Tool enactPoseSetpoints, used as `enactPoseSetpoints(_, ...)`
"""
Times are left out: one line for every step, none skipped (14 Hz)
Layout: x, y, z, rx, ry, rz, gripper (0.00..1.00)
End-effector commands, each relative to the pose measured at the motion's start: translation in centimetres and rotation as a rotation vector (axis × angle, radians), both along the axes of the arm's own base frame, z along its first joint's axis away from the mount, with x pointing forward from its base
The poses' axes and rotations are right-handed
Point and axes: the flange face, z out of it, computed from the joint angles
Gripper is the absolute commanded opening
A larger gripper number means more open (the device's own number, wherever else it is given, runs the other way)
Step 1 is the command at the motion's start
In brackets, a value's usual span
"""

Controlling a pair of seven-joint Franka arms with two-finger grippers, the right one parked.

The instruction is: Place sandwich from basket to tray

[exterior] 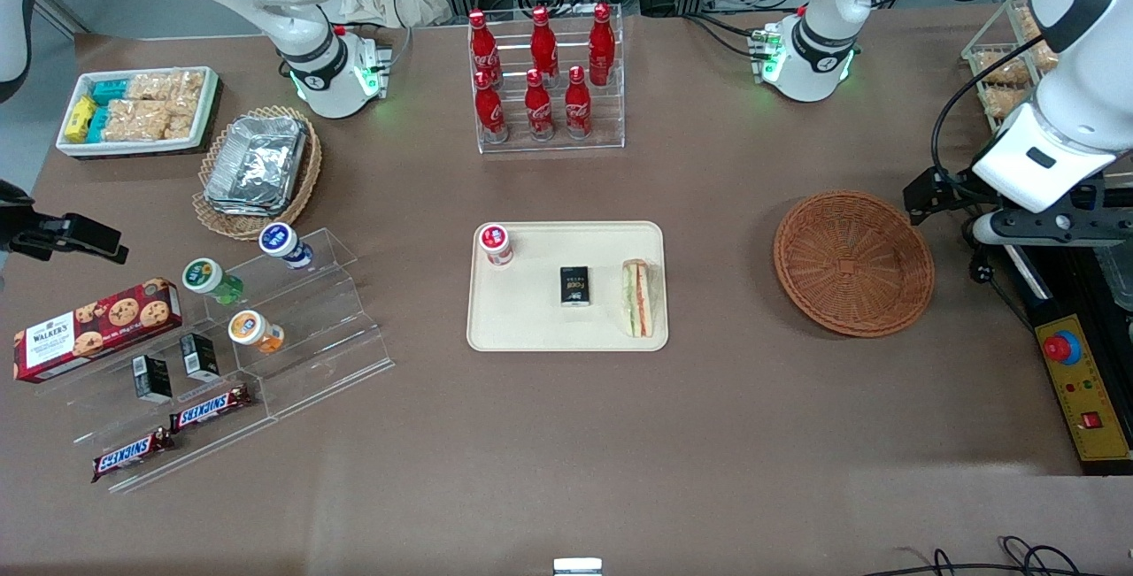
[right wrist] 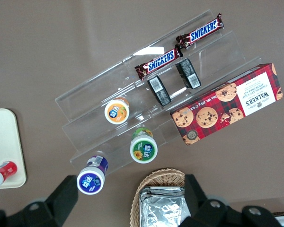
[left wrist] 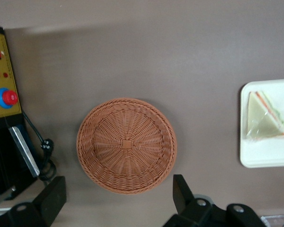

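The sandwich (exterior: 637, 297) stands on its edge on the cream tray (exterior: 531, 328), at the tray's edge nearest the working arm; it also shows in the left wrist view (left wrist: 265, 116) on the tray (left wrist: 265, 158). The reddish-brown basket (exterior: 853, 263) is empty and sits on the table between the tray and the working arm's end. My left gripper (exterior: 1044, 224) hangs high beside the basket, toward the working arm's end of the table. In the left wrist view the gripper (left wrist: 117, 201) is open and empty, its fingers (left wrist: 182, 194) wide apart over the table by the basket (left wrist: 126, 144).
A red-capped small bottle (exterior: 496, 242) and a small black box (exterior: 574, 285) also lie on the tray. A yellow control box with a red button (exterior: 1062, 348) lies beside the basket. A rack of cola bottles (exterior: 544, 72) stands farther from the camera.
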Motion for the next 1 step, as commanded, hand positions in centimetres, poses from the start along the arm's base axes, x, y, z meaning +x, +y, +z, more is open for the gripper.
enactPoseSetpoints(-0.07, 1.50, 0.28, -0.010, 0.034, -0.059, 1.00)
